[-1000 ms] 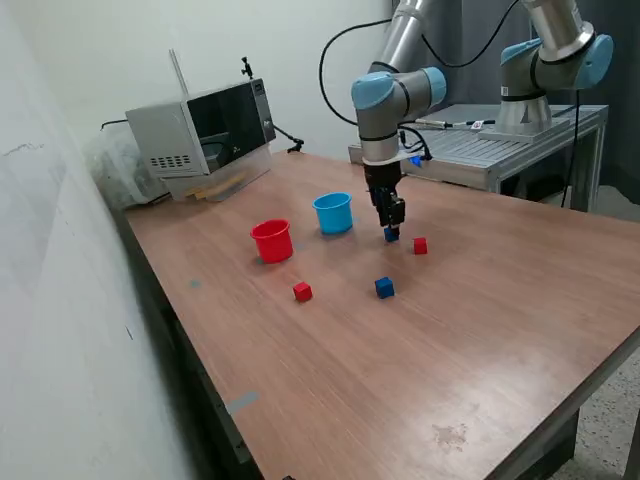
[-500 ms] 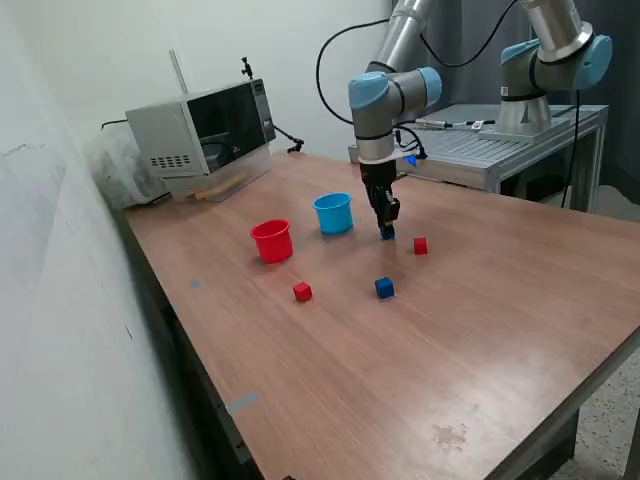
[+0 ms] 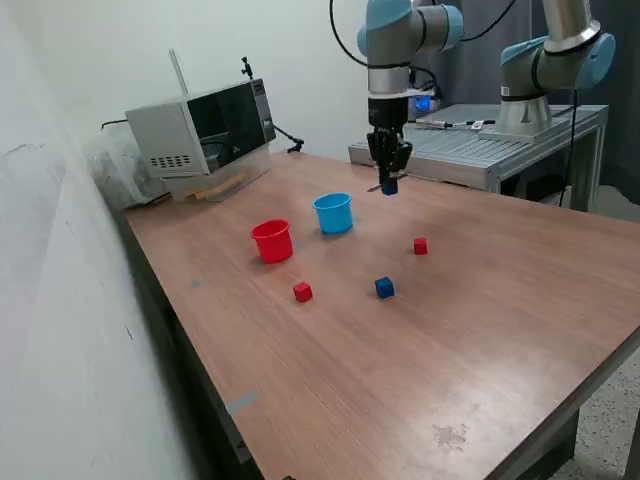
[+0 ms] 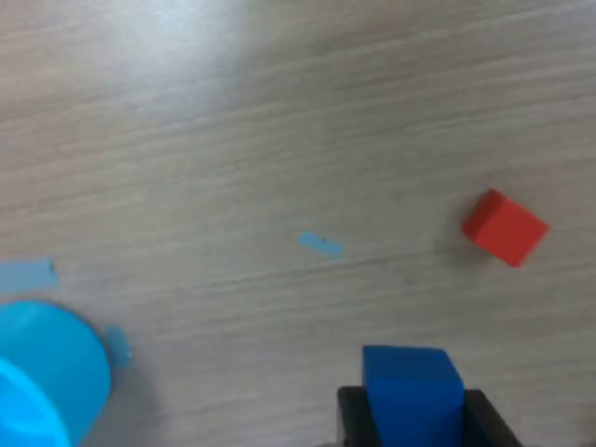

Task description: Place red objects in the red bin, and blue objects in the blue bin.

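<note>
Now: tool (image 3: 388, 186) clamped on small dark blue cube (image 4: 412, 391), high above wooden surface (image 3: 480, 300); light blue plastic cup (image 3: 333, 213) at its 8 o'clock. Risk: early release, cube bouncing off rim.

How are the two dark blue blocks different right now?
One blue cube is up in the air, pinched in the gripper; the other blue cube sits on the table, with nothing touching it.
In the exterior view, the held cube is partly hidden by the gripper's fingers; the table cube shows whole.
The held cube is nearer the light blue cup.
Both are small and dark blue.
</note>
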{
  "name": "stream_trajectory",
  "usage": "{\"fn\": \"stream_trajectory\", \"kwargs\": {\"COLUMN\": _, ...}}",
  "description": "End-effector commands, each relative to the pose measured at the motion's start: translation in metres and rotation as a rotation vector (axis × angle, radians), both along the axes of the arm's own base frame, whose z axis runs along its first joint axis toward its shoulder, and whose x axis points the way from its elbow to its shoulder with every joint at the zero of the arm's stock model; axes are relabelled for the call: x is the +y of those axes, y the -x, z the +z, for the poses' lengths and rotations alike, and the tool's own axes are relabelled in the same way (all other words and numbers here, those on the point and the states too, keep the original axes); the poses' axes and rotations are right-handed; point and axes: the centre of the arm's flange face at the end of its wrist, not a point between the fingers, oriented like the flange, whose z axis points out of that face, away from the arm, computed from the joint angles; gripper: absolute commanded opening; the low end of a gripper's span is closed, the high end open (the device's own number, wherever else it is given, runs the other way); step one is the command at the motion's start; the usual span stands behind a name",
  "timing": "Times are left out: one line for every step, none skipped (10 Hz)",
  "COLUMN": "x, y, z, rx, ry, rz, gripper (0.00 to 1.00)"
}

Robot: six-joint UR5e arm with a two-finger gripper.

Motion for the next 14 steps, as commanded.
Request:
{"fn": "stream_trajectory", "kwargs": {"x": 0.009, "y": -0.002, "z": 0.021, "rx": 0.008, "ry": -0.005, "rz": 0.014, "gripper": 0.00}}
{"fn": "stream_trajectory", "kwargs": {"x": 0.033, "y": 0.006, "z": 0.025, "rx": 0.018, "ry": -0.006, "rz": -0.015, "gripper": 0.00}}
{"fn": "stream_trajectory", "kwargs": {"x": 0.076, "y": 0.019, "z": 0.026, "rx": 0.025, "ry": -0.007, "rz": -0.084, "gripper": 0.00}}
{"fn": "stream_trajectory", "kwargs": {"x": 0.108, "y": 0.028, "z": 0.018, "rx": 0.016, "ry": -0.007, "rz": -0.128, "gripper": 0.00}}
{"fn": "stream_trajectory", "kwargs": {"x": 0.137, "y": 0.032, "z": 0.009, "rx": 0.002, "ry": -0.008, "rz": -0.156, "gripper": 0.00}}
{"fn": "stream_trajectory", "kwargs": {"x": 0.157, "y": 0.035, "z": 0.001, "rx": -0.008, "ry": -0.007, "rz": -0.178, "gripper": 0.00}}
{"fn": "stream_trajectory", "kwargs": {"x": 0.166, "y": 0.036, "z": -0.005, "rx": -0.018, "ry": -0.006, "rz": -0.183, "gripper": 0.00}}
{"fn": "stream_trajectory", "kwargs": {"x": 0.172, "y": 0.037, "z": -0.009, "rx": -0.024, "ry": -0.005, "rz": -0.187, "gripper": 0.00}}
{"fn": "stream_trajectory", "kwargs": {"x": 0.175, "y": 0.037, "z": -0.011, "rx": -0.027, "ry": -0.003, "rz": -0.192, "gripper": 0.00}}
{"fn": "stream_trajectory", "kwargs": {"x": 0.175, "y": 0.037, "z": -0.012, "rx": -0.029, "ry": -0.004, "rz": -0.192, "gripper": 0.00}}
{"fn": "stream_trajectory", "kwargs": {"x": 0.175, "y": 0.035, "z": -0.013, "rx": -0.030, "ry": -0.004, "rz": -0.193, "gripper": 0.00}}
{"fn": "stream_trajectory", "kwargs": {"x": 0.175, "y": 0.035, "z": -0.012, "rx": -0.027, "ry": -0.003, "rz": -0.193, "gripper": 1.00}}
{"fn": "stream_trajectory", "kwargs": {"x": 0.175, "y": 0.035, "z": -0.012, "rx": -0.027, "ry": -0.003, "rz": -0.193, "gripper": 1.00}}
{"fn": "stream_trajectory", "kwargs": {"x": 0.174, "y": 0.035, "z": -0.012, "rx": -0.027, "ry": -0.003, "rz": -0.192, "gripper": 1.00}}
